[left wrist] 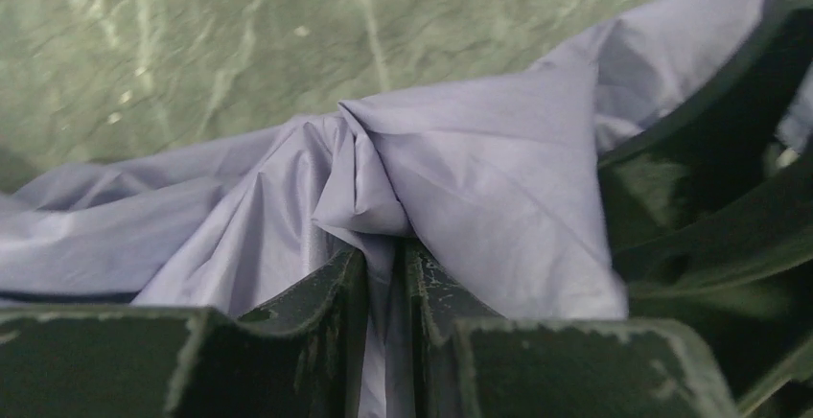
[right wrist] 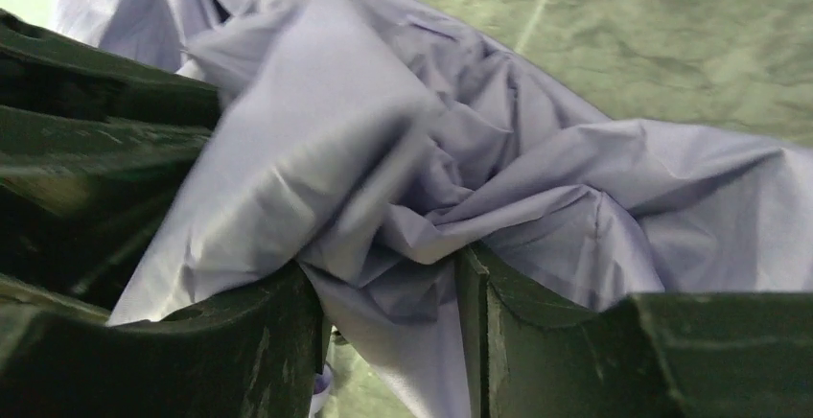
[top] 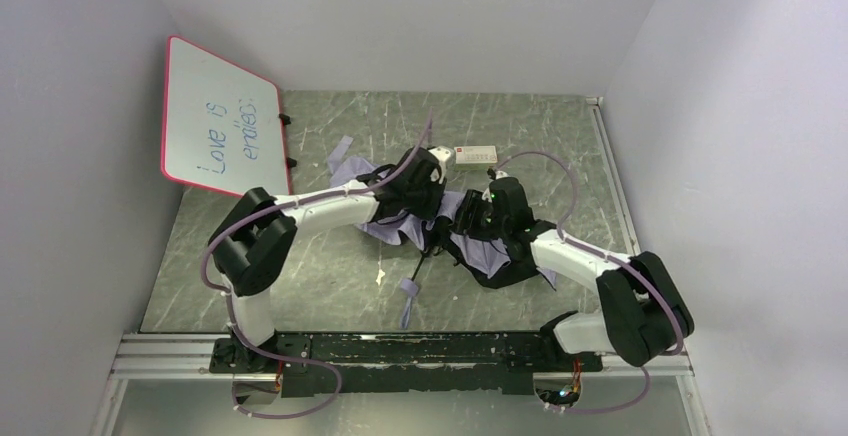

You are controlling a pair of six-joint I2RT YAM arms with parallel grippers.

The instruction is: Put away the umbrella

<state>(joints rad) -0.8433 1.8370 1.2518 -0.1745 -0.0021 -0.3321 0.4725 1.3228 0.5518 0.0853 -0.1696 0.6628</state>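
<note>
The umbrella (top: 482, 252) lies collapsed mid-table, its pale lavender fabric crumpled under both arms. Its thin black shaft (top: 420, 268) points toward the near edge, ending in a lavender wrist loop (top: 405, 312). My left gripper (top: 430, 188) is down on the fabric's far side. In the left wrist view the left gripper (left wrist: 385, 247) is shut on a pinched fold of the umbrella (left wrist: 479, 169). My right gripper (top: 468, 221) sits just right of it. Its jaws (right wrist: 388, 269) stand apart with bunched umbrella fabric (right wrist: 537, 197) hanging loosely between them.
A red-framed whiteboard (top: 220, 116) leans at the back left corner. A small white box (top: 476, 154) lies beyond the grippers. White walls close in the left, back and right sides. A metal rail (top: 400, 351) runs along the near edge.
</note>
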